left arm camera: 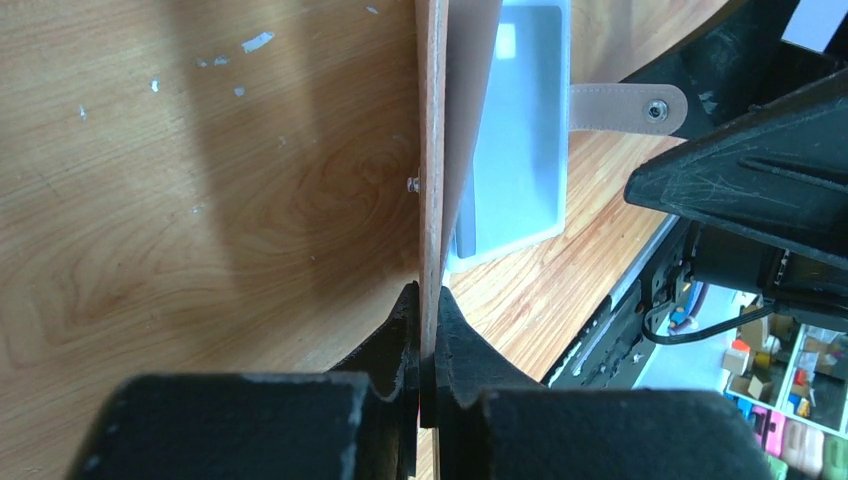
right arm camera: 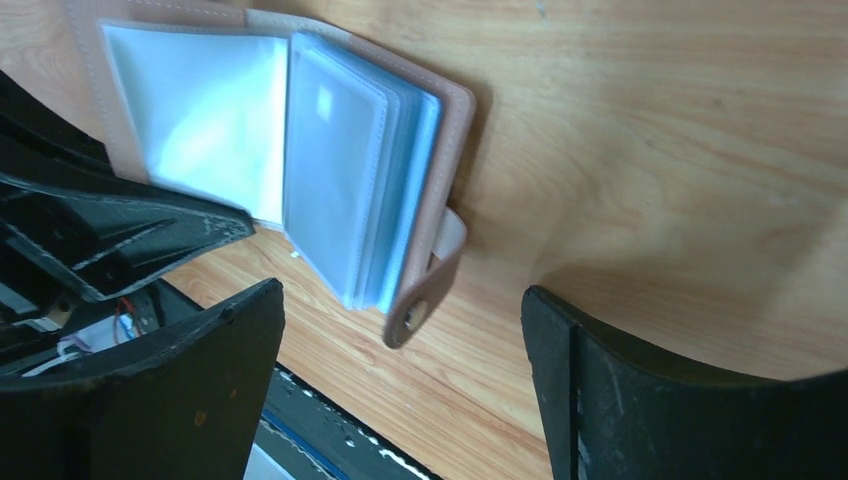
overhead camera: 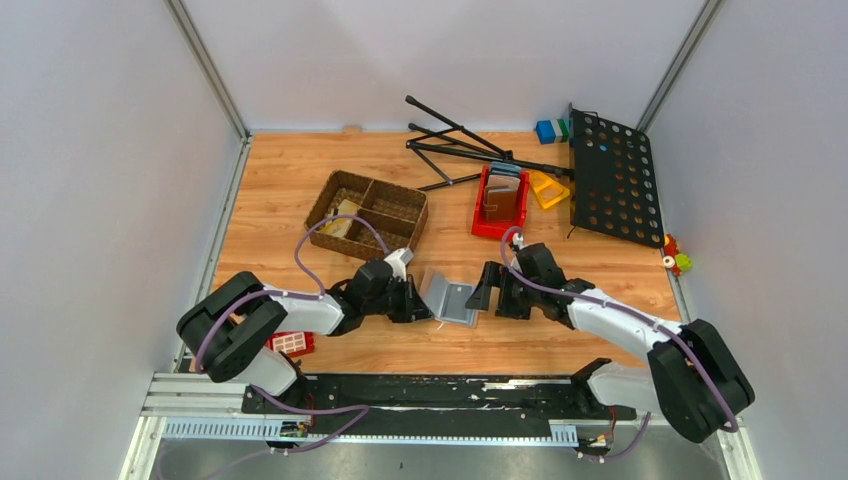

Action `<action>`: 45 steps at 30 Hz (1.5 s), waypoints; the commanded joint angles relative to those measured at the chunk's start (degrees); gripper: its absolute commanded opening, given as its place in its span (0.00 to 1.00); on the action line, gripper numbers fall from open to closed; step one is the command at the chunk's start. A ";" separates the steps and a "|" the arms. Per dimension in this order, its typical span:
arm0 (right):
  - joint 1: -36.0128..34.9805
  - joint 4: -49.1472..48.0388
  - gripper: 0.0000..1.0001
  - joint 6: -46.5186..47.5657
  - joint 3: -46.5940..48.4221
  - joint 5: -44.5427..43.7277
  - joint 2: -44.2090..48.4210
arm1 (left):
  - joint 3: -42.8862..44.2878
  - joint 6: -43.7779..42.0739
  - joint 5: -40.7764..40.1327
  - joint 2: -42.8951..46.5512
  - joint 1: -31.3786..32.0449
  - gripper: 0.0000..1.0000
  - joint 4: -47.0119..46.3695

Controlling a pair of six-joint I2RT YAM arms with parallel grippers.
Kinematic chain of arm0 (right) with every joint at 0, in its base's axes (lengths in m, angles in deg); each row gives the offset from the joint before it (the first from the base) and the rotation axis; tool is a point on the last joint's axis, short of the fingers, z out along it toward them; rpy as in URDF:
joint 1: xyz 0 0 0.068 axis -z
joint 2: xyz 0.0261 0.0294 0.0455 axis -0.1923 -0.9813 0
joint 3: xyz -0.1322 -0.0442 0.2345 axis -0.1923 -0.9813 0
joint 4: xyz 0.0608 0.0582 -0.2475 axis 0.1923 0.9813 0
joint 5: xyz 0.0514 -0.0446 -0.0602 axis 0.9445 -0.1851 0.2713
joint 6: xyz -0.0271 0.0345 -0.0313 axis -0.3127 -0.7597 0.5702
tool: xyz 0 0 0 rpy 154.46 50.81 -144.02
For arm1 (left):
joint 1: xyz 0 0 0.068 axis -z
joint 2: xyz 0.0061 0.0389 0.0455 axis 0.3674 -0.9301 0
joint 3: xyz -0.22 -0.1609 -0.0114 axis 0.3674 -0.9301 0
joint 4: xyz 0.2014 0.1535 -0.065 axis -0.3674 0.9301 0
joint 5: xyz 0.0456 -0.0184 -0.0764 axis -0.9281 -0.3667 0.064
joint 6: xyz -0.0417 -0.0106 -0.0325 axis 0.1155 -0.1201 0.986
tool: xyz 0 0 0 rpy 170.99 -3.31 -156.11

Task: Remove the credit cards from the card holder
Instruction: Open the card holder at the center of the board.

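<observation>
From the top camera I see the wooden table (overhead camera: 280, 180) filling the middle of the frame, with a black perforated panel (overhead camera: 612, 180) at upper right, a wicker basket (overhead camera: 372, 182) at upper centre-left and a red tray (overhead camera: 479, 215) just right of centre. Below them the two arms meet at centre frame, and the card holder (overhead camera: 450, 298) stands open on the table between the left gripper (overhead camera: 418, 300) and the right gripper (overhead camera: 490, 290). That overhead view is too small to show me either grip. The left wrist camera settles one. My left gripper (left arm camera: 427, 310) is pinched tight on the thin edge of the card holder's (left arm camera: 432, 150) taupe cover, which runs straight up the middle of that frame. The right wrist camera settles the other. My right gripper (right arm camera: 400, 295) stands wide with nothing in it, its fingers (right arm camera: 210, 380) low in the frame and the card holder (right arm camera: 360, 170) above them at upper left. Here I see the clear sleeves fanned open and the snap strap (right arm camera: 420, 305) hanging down. I cannot pick out the cards themselves.
</observation>
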 commanded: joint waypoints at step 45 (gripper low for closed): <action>4.68 -17.81 0.01 -0.12 0.21 22.11 -4.96 | 1.94 -1.90 -7.85 -0.75 -0.01 0.17 -2.44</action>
